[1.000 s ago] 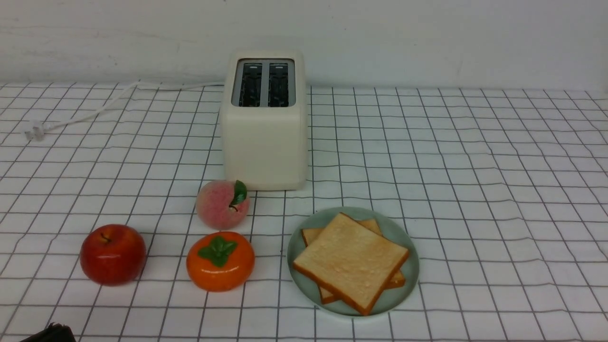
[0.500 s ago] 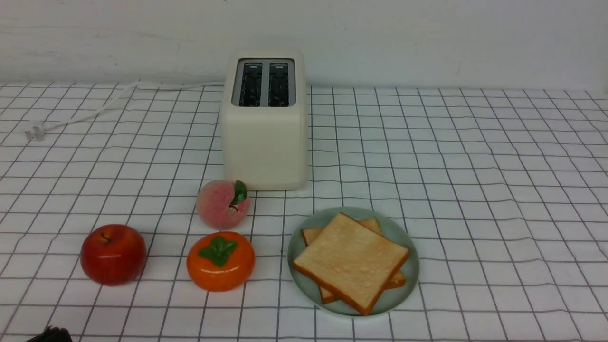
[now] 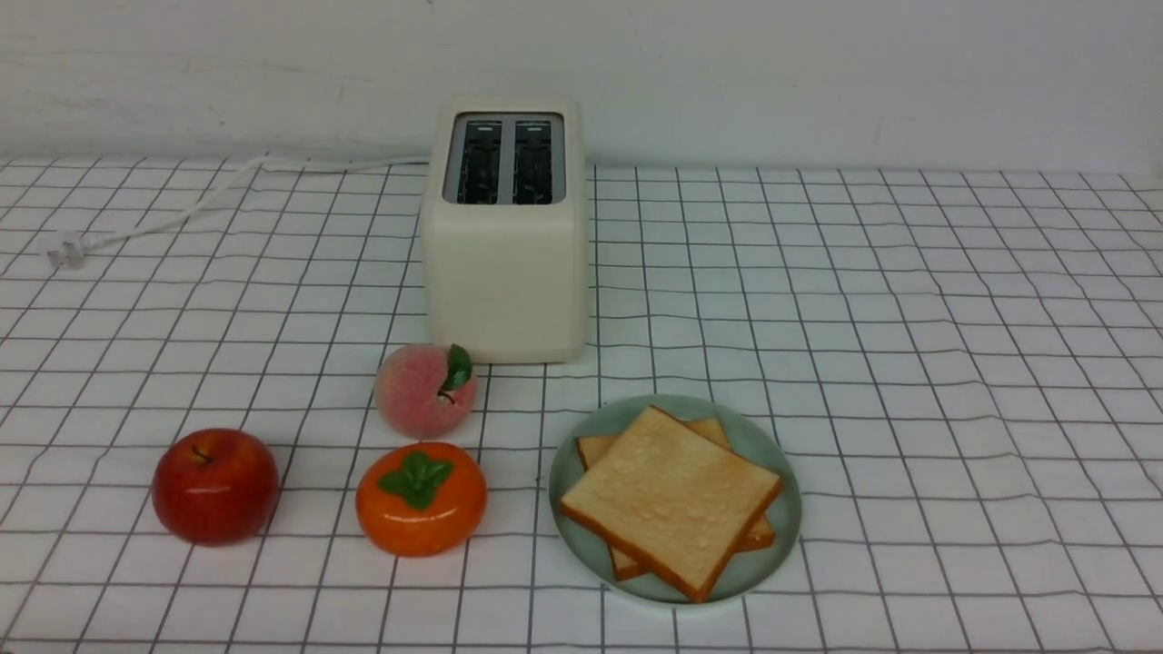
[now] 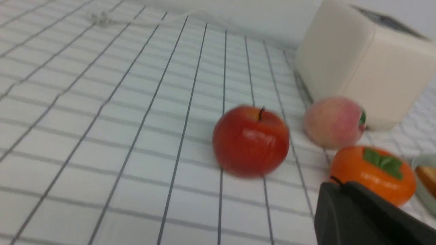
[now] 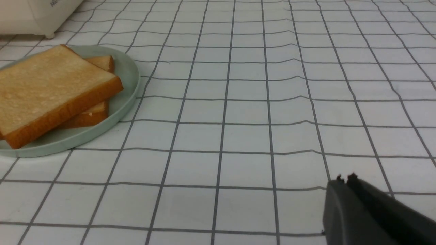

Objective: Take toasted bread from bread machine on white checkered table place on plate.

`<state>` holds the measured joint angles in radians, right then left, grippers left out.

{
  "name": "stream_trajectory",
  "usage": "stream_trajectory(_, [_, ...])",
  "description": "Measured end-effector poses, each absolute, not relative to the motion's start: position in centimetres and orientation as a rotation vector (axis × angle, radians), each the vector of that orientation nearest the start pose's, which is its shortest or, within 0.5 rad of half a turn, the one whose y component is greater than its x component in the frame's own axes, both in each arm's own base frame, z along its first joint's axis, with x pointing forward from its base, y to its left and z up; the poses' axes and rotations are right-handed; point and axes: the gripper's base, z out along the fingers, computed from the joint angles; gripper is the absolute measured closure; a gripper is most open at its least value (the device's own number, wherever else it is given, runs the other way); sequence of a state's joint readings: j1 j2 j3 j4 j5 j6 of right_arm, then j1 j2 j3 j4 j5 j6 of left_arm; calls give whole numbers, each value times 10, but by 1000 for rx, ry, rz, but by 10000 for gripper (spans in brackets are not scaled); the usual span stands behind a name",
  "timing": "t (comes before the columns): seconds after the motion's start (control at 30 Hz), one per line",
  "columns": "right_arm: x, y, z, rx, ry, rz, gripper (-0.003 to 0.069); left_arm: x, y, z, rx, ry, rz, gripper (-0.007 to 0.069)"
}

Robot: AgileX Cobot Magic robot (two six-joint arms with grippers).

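Front view, clock directions taken from the centre of the table [image 3: 909, 300].

**Toast.** Both slices of toast [image 3: 670, 498] lie stacked on the plate [image 3: 781, 513] at 6 o'clock, the upper slice turned askew over the lower one. All corners sit inside the plate rim. The plate stands just in front of the toaster [image 3: 506, 272], apart from it.

**Toaster.** Located at 12 o'clock, near the back wall. Both slots are empty. Its cord [image 3: 195, 204] runs out toward 10 o'clock and ends in a plug lying on the cloth.

**Other items.** A peach [image 3: 425, 391] stands near the toaster's front left corner. A persimmon [image 3: 421, 500] sits just left of the plate, with a narrow gap between them. An apple [image 3: 215, 486] lies at 8 o'clock, apart from the rest.

**Open room.** The whole span from 1 to 5 o'clock is bare cloth, lightly wrinkled.

**Grippers.** Neither appears in the front view. The left gripper [image 4: 335, 187] is clenched and grasps nothing, raised well above table height, beyond the near left corner of the view. The right gripper [image 5: 344, 179] is likewise clenched and unladen, over bare cloth well to the right of the plate.
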<state>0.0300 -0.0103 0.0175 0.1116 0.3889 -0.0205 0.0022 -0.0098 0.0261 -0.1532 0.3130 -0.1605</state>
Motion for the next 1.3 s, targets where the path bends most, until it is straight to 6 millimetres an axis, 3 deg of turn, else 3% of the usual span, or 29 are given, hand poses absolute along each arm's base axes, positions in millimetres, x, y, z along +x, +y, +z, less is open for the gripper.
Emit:
stream_trajectory(0.1, [52,5,173,21,1879,117,655,52,-5,169,-248,1880,-260,638])
stream_trajectory(1.3, [52,5,173,21,1879,117,617,52,-6,169,-256,1880,-274,627])
